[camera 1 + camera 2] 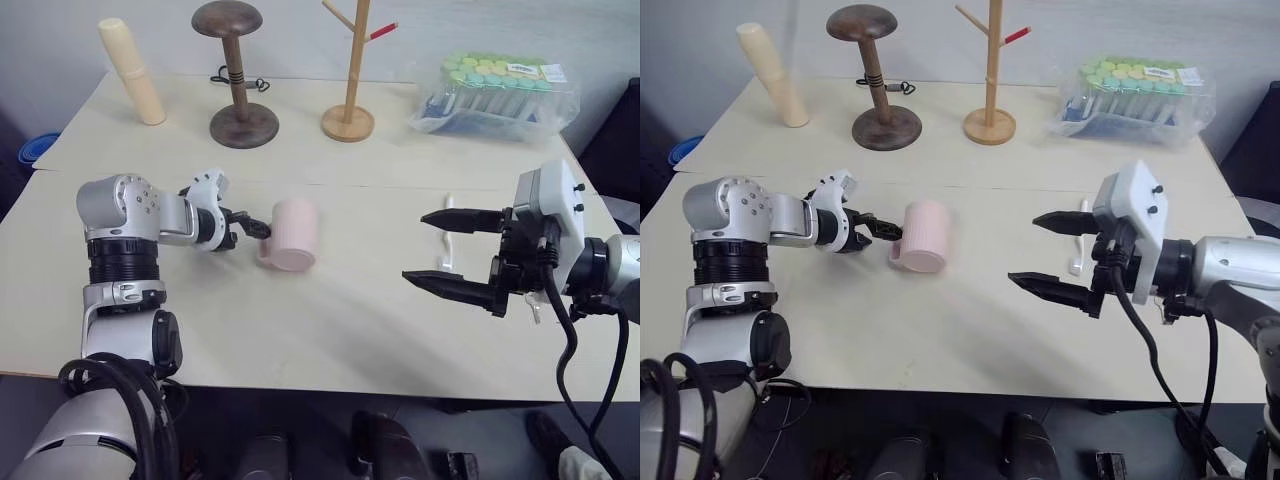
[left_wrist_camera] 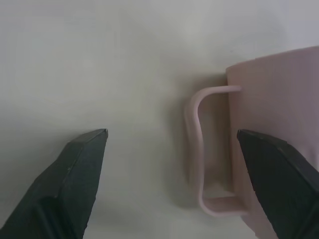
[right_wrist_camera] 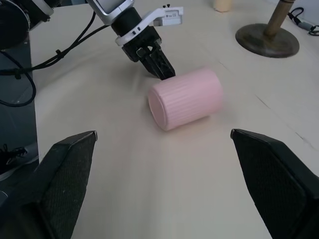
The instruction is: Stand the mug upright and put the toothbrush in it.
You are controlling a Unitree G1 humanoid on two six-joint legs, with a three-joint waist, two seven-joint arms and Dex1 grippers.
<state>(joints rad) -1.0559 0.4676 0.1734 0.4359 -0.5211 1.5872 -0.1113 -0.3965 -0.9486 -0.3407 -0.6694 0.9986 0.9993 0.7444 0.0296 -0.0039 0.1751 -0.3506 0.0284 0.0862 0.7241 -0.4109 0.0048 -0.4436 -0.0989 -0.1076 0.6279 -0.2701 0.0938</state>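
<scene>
Though half hidden by the right gripper [image 1: 447, 252], a toothbrush [image 1: 448, 203].

Toothbrush [image 1: 447, 232] partly hidden behind the right gripper [image 1: 447, 252], white stretches visible between and beside the black fingers; bristle head impossible to make out. Mug [image 2: 279, 129] cut off by the left wrist view's edge, its mouth unseen there. Blue object [image 1: 35, 148] cropped at the table's far left corner, unidentifiable.
</scene>
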